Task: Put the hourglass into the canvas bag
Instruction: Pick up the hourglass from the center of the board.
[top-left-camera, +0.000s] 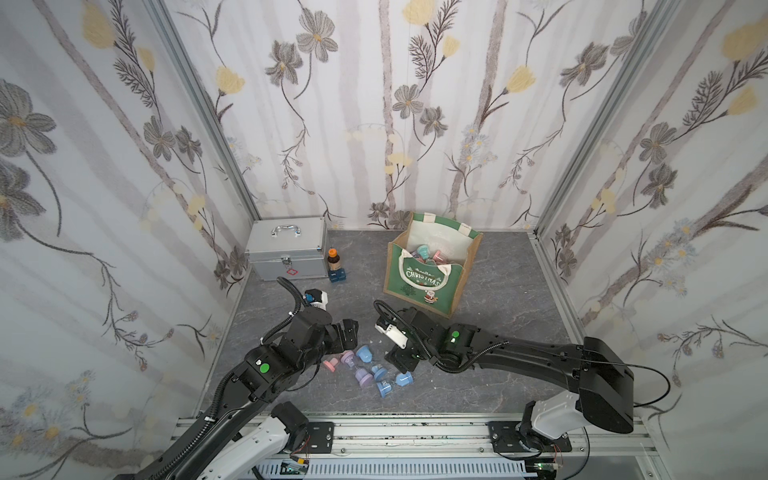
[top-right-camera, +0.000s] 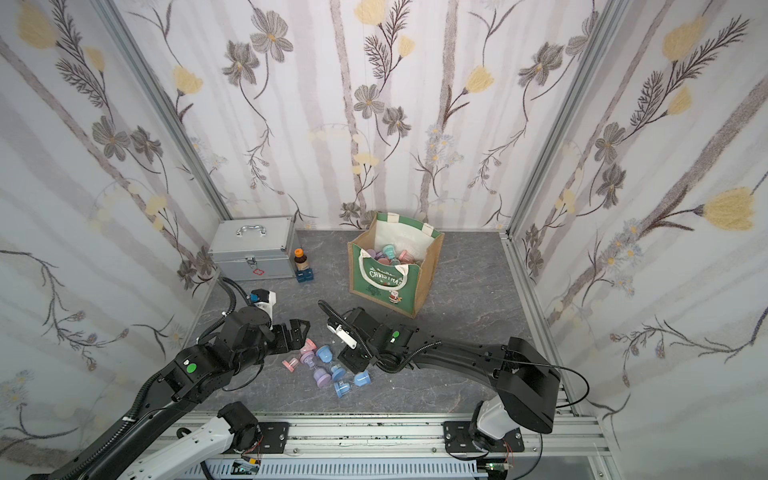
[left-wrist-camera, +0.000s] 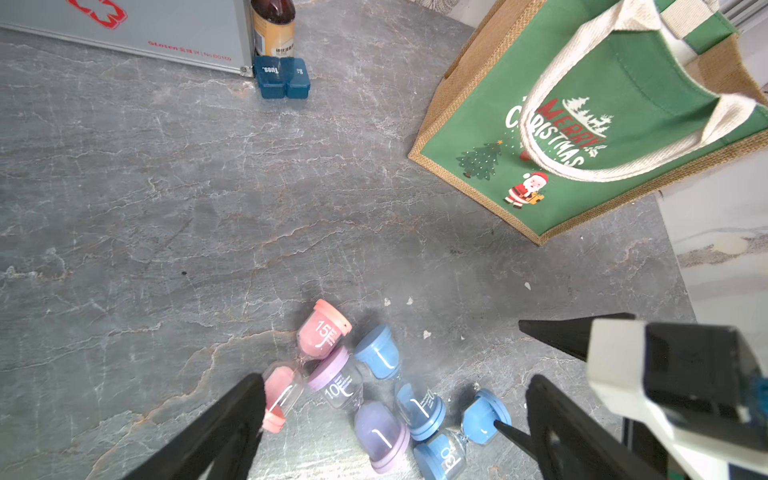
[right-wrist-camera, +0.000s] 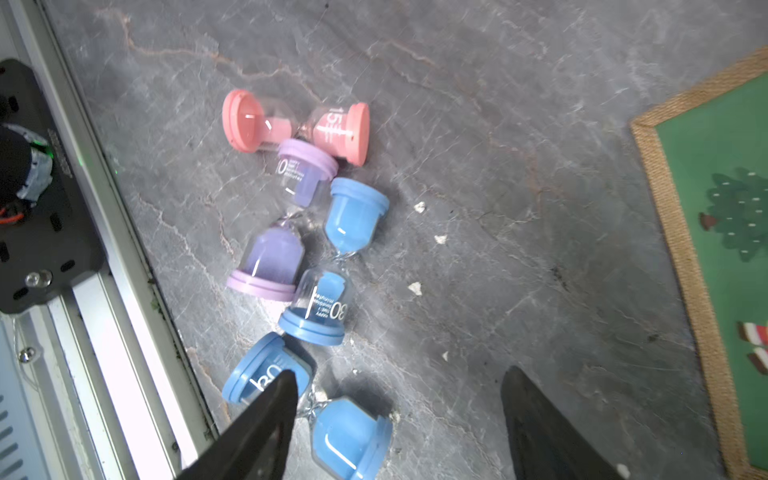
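Grey stone-patterned worktop (top-left-camera: 511, 282) carries four hourglasses lying on their sides in a tight cluster near the front, between the two hands. The pink hourglass (top-left-camera: 337, 361) is leftmost. Its long axis runs near-left to far-right, with the bulb marked 15 at the far end. The purple hourglass (top-left-camera: 356, 369) butts its far cap against the pink one's waist and runs far-left to near-right, its clear 10 bulb far and its sand-filled bulb near. The far blue hourglass (top-left-camera: 372, 363) lies just beside the purple, almost parallel, with its full bulb far and its 30 bulb near. The near blue hourglass (top-left-camera: 394, 383) is rightmost, running near-left to far-right, and its full bulb points at the right hand.

The left hand (top-left-camera: 351, 332) hangs just beyond the cluster's left side, released, fingers spread wide and grasping nothing. The right hand (right-wrist-camera: 401, 372) is also released, its fingers apart. In the right wrist view one finger covers part of the near blue hourglass's 30 bulb and the full bulb shows in the gap. Whether they touch I cannot tell.

The bag (top-left-camera: 424, 286) stands upright at the far right, well apart from the cluster, with its mouth open and a white handle draped over its green front. Only the top views look into the mouth, where the bagged hourglasses (top-left-camera: 428, 254) lie against the cream lining. The wrist views show only the bag's outside. They do make the bulb numbers legible, and the left wrist view shows a red MERRY above CHRISTMAS.

At the far left sit the case (top-left-camera: 286, 249), bottle (top-left-camera: 331, 259) and pillbox (top-left-camera: 336, 275).
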